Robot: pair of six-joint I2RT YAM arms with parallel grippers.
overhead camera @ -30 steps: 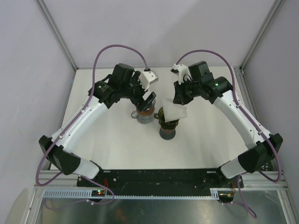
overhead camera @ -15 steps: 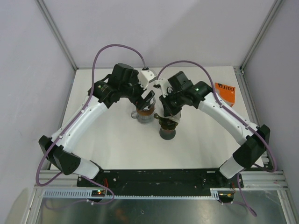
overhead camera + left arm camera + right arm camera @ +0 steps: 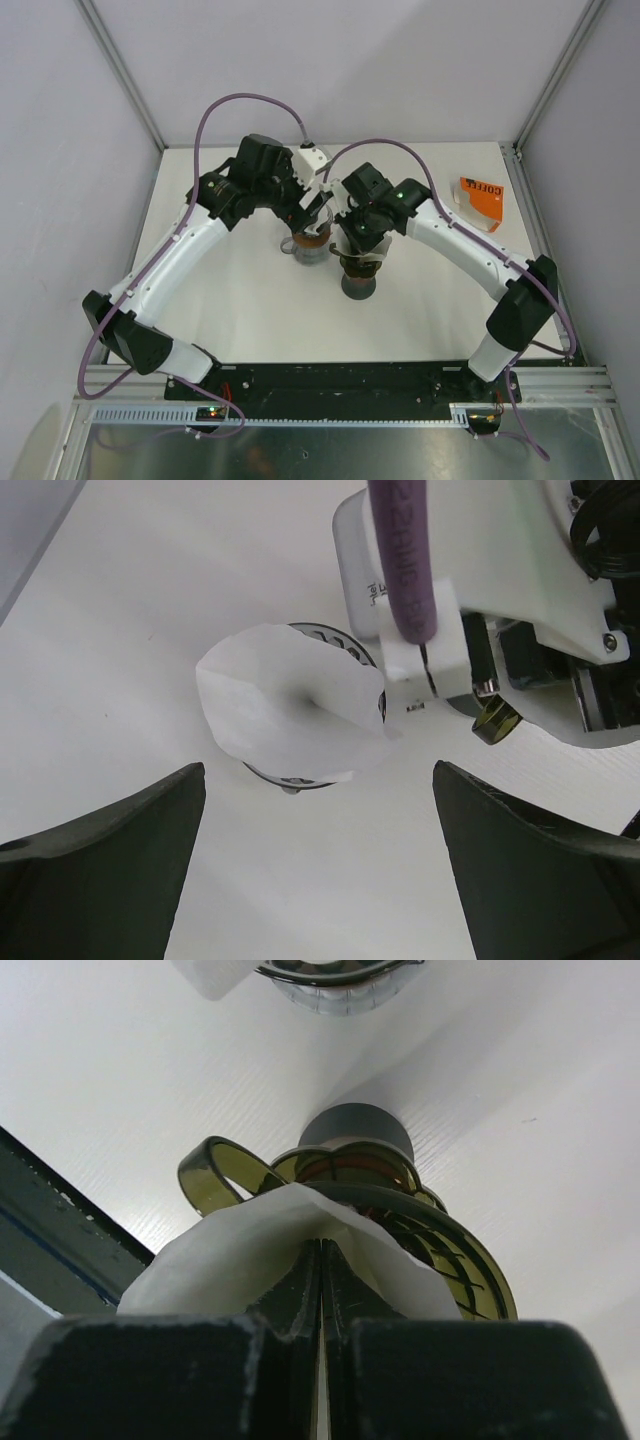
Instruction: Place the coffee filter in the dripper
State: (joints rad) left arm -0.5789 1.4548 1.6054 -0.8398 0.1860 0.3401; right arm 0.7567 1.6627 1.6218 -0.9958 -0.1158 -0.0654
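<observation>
coffee filter (image 3: 240, 1250): white paper, pinched near its top edge by the right arm and hanging right over the mouth of the dripper. The lower part looks to be down at the rim, but I honestly can't tell if it's seated inside.
dripper (image 3: 440, 1235): see-through olive-brown thing with a loop handle. It stands upright on a dark round base (image 3: 355, 1125), roughly mid-tabletop.
right gripper (image 3: 320, 1280): jaws squeezed all the way together with the filter paper caught between them, pointing down at the dripper.
left gripper (image 3: 318, 810): jaws spread as wide as they go with nothing in them, hovering over the neighbouring vessel.
clear ribbed vessel (image 3: 308, 245): just beside the dripper, on its left and a touch farther back. It's got its own white paper (image 3: 280, 710) sitting crooked in it, one side flopped out past the rim.
arms: both wrists are crowded together above the two vessels. The right wrist fills the upper right of the left wrist camera.
purple cable (image 3: 400, 550): plugged into the top of the right wrist.
orange packet (image 3: 482, 192): lying flat near the far right corner with "COFFEE" printed on it, well apart from everything else.
tabletop (image 3: 250, 310): plain white.
</observation>
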